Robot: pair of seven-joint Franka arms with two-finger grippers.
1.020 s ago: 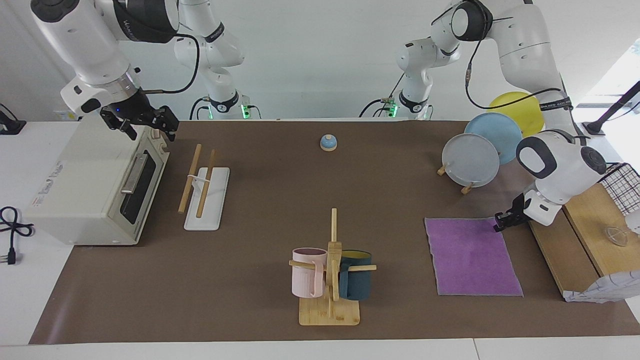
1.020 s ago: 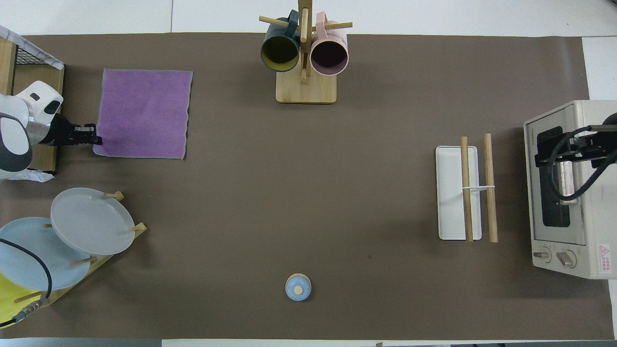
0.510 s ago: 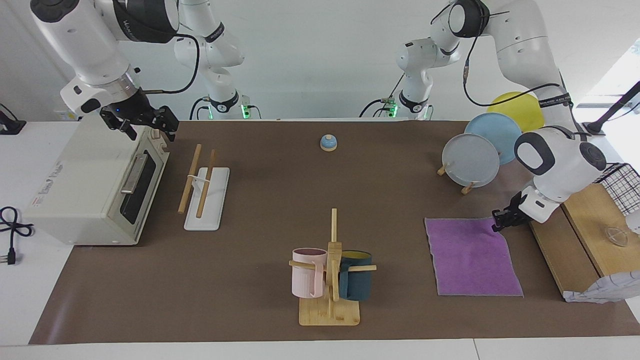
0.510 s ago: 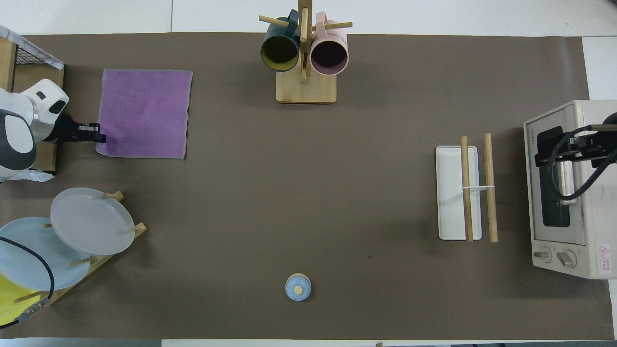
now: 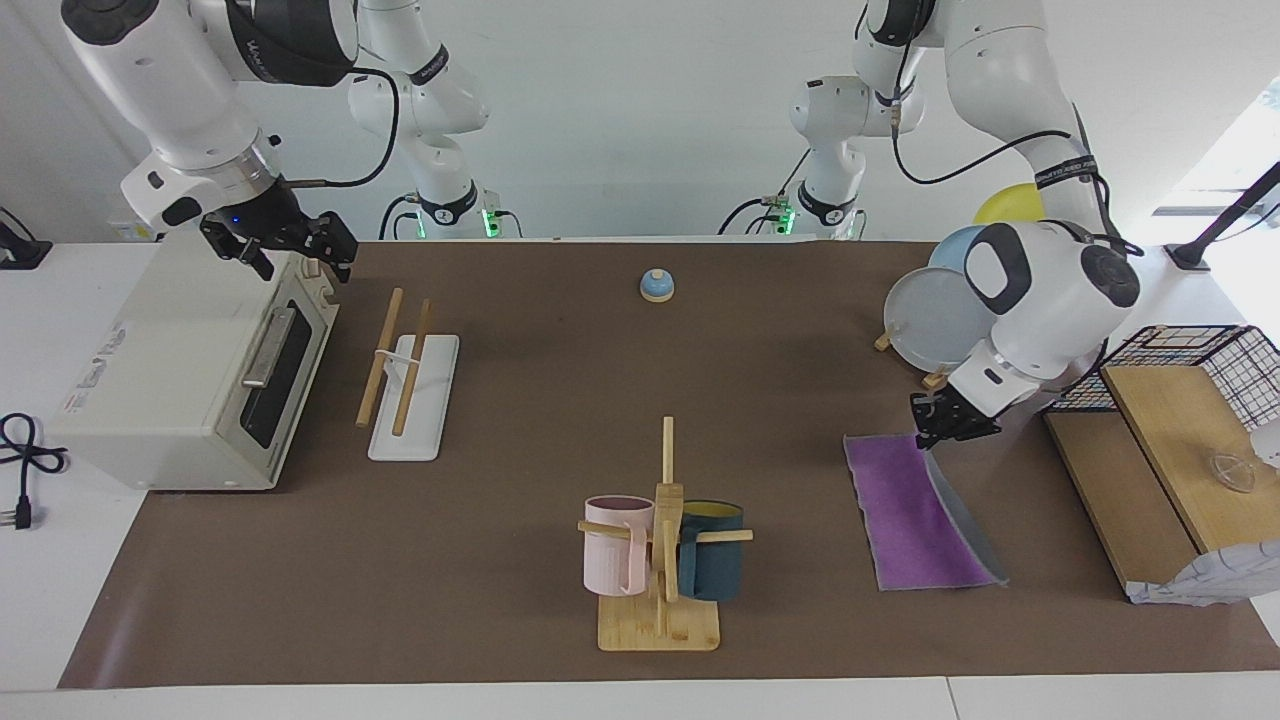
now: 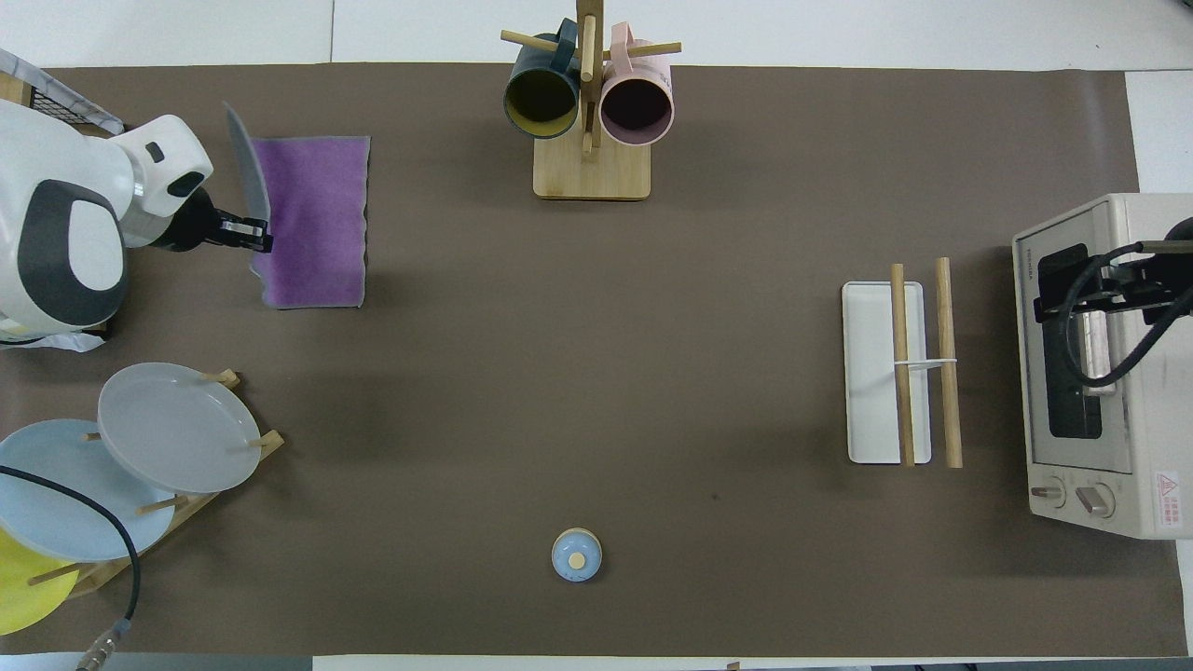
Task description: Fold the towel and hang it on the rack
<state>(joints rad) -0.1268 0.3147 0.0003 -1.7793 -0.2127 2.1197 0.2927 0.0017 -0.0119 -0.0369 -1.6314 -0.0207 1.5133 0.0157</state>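
Observation:
The towel [image 5: 905,500] [image 6: 317,224] lies at the left arm's end of the table, purple face up. My left gripper [image 5: 940,425] [image 6: 256,233] is shut on the towel's corner nearest the robots and holds that edge up over the cloth. The raised part shows the dark grey face [image 5: 962,515] [image 6: 242,158]. The rack [image 5: 412,395] [image 6: 876,373], two wooden rods on a white base, stands bare at the right arm's end. My right gripper [image 5: 290,250] [image 6: 1123,280] waits over the toaster oven, beside the rack.
A white toaster oven [image 5: 190,370] [image 6: 1100,363] stands beside the rack. A mug tree [image 5: 662,540] [image 6: 589,102] stands mid-table, farthest from the robots. A plate stand [image 5: 935,320] [image 6: 172,429] and a wooden shelf with a wire basket [image 5: 1170,430] flank the towel. A small blue bell [image 5: 657,285] [image 6: 577,555] sits near the robots.
My left gripper closed on the towel's corner, rose and moved toward the table's middle. It pulled that edge up and over, so the grey underside now shows and less purple lies flat. The right arm stayed.

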